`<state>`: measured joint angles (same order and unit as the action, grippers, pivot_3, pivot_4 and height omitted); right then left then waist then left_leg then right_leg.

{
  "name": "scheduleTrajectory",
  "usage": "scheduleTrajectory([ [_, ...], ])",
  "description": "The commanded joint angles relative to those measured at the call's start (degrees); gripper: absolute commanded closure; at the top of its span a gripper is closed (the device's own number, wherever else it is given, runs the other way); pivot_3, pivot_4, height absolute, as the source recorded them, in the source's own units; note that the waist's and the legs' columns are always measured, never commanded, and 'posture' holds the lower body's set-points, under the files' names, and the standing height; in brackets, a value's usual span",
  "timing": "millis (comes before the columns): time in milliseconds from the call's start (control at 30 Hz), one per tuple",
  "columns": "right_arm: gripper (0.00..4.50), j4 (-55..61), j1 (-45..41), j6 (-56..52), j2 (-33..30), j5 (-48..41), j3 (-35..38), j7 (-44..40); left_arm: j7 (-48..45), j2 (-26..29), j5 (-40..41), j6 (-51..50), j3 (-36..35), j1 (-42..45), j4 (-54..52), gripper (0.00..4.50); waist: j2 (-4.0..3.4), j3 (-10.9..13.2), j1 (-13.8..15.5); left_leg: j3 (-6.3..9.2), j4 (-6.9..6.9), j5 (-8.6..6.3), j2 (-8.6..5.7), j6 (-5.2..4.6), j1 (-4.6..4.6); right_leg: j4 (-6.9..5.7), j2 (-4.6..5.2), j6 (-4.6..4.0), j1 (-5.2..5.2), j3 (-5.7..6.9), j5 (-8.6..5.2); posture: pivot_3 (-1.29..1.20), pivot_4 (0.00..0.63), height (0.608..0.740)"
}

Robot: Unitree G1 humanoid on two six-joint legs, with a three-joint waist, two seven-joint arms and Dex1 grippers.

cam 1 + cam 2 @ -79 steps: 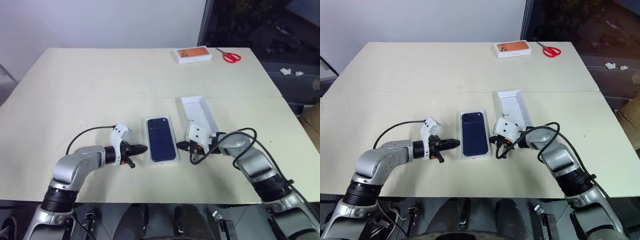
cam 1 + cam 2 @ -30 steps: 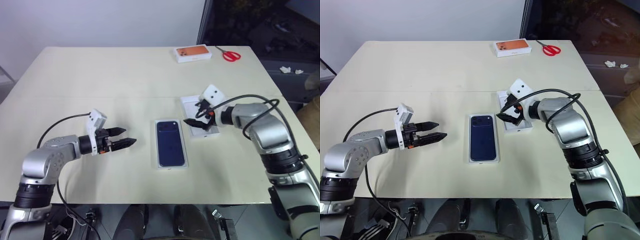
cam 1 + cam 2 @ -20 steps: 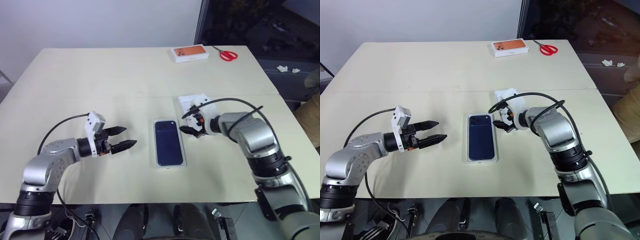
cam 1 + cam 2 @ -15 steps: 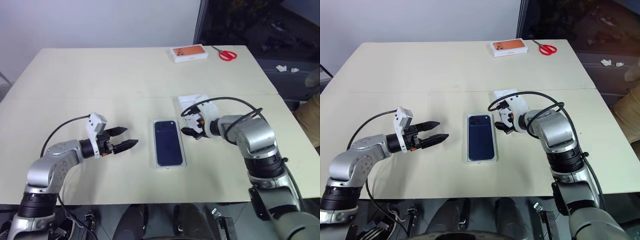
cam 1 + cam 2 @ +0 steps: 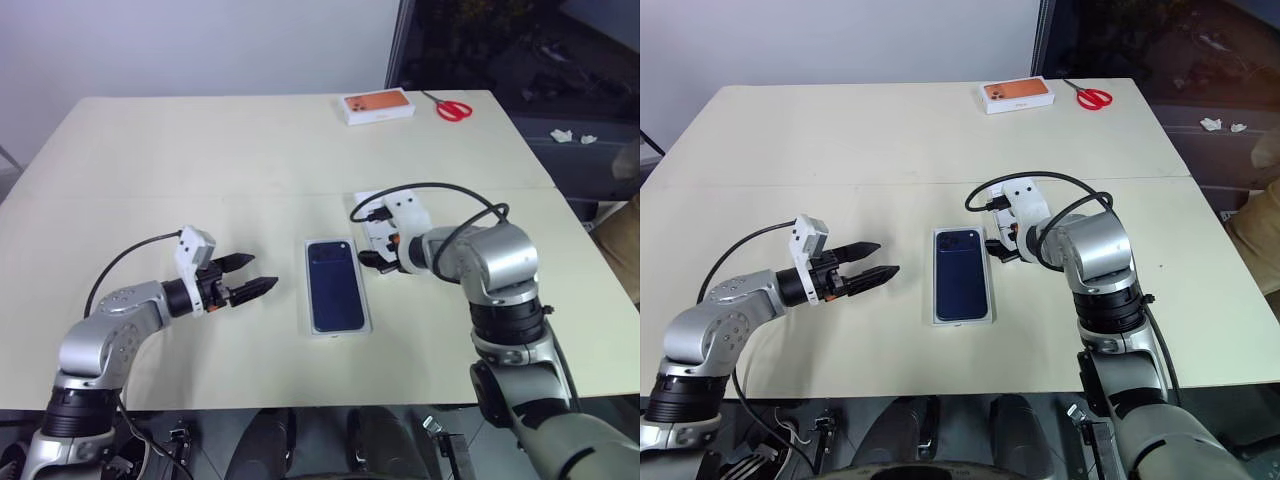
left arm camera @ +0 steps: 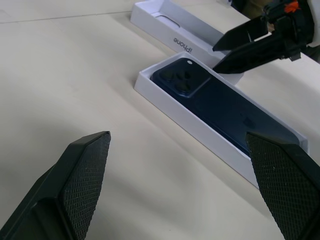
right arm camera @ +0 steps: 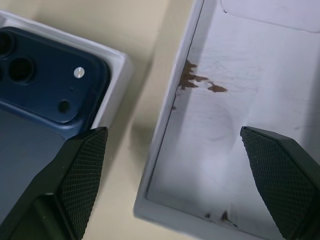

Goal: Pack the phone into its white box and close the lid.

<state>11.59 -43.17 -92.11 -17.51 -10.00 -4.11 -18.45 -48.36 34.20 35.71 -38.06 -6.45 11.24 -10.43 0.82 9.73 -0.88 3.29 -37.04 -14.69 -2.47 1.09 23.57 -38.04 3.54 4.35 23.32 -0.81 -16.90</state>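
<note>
Already the phone (image 5: 337, 285) lies face down inside the white box (image 6: 201, 131), its camera cluster at the far end, the box sitting near the middle of the table (image 5: 200, 160). That half of the task looks done. The lid (image 7: 240, 115) is not yet on: it rests open side up just beside the box on the robot's right, its white inside marked with a few brown scuffs. The right gripper (image 5: 1002, 244) hangs over the lid's near-left corner, jaws spread wide with one finger over the gap between box and lid and the other over the lid's floor, gripping nothing. The left gripper (image 5: 250, 289) hovers on the other side of the box, well apart from it, fingers also spread and empty. What remains, by this reading, is to grasp the lid, turn it over and seat it on the box. An orange-faced box (image 5: 378, 106) and red scissors (image 5: 452, 107) lie at the far edge, untouched.
</note>
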Motion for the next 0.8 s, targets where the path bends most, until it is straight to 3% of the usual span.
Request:
scheduleTrajectory([
  [33, 0.06, 0.9, -0.4, -0.4, 1.3, -0.3, 0.1, 1.7, 0.1, 0.0, 0.2, 0.8, -0.8, 0.2, -1.6, 0.0, 0.0, 0.0, -0.1, 0.0, 0.0, 0.0, 0.0, 0.0, 0.0, 0.0, 0.0, 0.0, 0.0, 0.0, 0.0, 0.0, 0.15, 0.74],
  [200, 0.06, -1.9, -1.6, 0.1, 2.6, -0.3, 0.3, 3.0, 0.6, -0.3, 0.0, 0.7, -0.3, 0.4, -1.8, 0.0, 0.0, 0.0, -0.2, 0.0, 0.01, 0.0, 0.0, 0.0, 0.0, -0.02, 0.0, 0.0, 0.02, 0.0, 0.0, 0.0, 0.15, 0.74],
  [300, 0.87, -2.1, -1.4, -0.2, 3.4, -0.6, 0.3, 3.4, 1.0, -0.4, -0.5, 0.8, -0.1, 0.1, -1.9, 0.0, 0.0, 0.0, -0.2, 0.0, 0.01, 0.0, 0.0, 0.0, 0.0, -0.02, -0.01, 0.0, 0.02, 0.0, 0.0, 0.0, 0.15, 0.74],
  [467, 3.42, -2.8, -1.7, 1.5, 3.1, -0.2, -0.5, 4.3, 1.5, -0.6, 0.0, 0.5, -0.1, -0.3, -2.3, 0.0, 0.0, 0.0, -0.2, 0.0, 0.0, 0.0, 0.0, 0.0, 0.0, -0.02, -0.01, 0.0, 0.02, 0.0, 0.0, 0.0, 0.15, 0.74],
  [667, 3.42, -3.1, -0.9, 1.5, 3.5, -0.3, 0.0, 5.0, 1.8, -0.8, 0.3, 0.1, -0.4, 0.1, -2.2, 0.0, 0.0, 0.0, -0.1, -0.01, 0.0, 0.0, -0.02, 0.0, 0.0, -0.02, 0.0, 0.0, 0.0, 0.0, 0.0, 0.0, 0.15, 0.74],
  [767, 4.37, -3.2, -0.7, 1.0, 4.9, -0.4, 1.8, 5.6, 1.8, -0.7, 0.3, -0.1, -0.3, 0.2, -2.1, 0.0, 0.0, 0.0, -0.1, -0.01, 0.0, 0.0, -0.02, 0.0, 0.0, -0.02, -0.01, 0.0, 0.01, 0.0, 0.0, 0.0, 0.15, 0.74],
  [800, 4.48, -3.2, -0.6, 0.9, 5.1, -0.4, 2.1, 5.8, 1.9, -0.7, 0.3, -0.1, -0.3, 0.3, -2.1, 0.0, 0.0, 0.0, -0.2, 0.0, 0.0, 0.0, -0.02, 0.0, 0.0, -0.03, -0.01, 0.0, 0.01, 0.0, 0.0, 0.0, 0.15, 0.74],
])
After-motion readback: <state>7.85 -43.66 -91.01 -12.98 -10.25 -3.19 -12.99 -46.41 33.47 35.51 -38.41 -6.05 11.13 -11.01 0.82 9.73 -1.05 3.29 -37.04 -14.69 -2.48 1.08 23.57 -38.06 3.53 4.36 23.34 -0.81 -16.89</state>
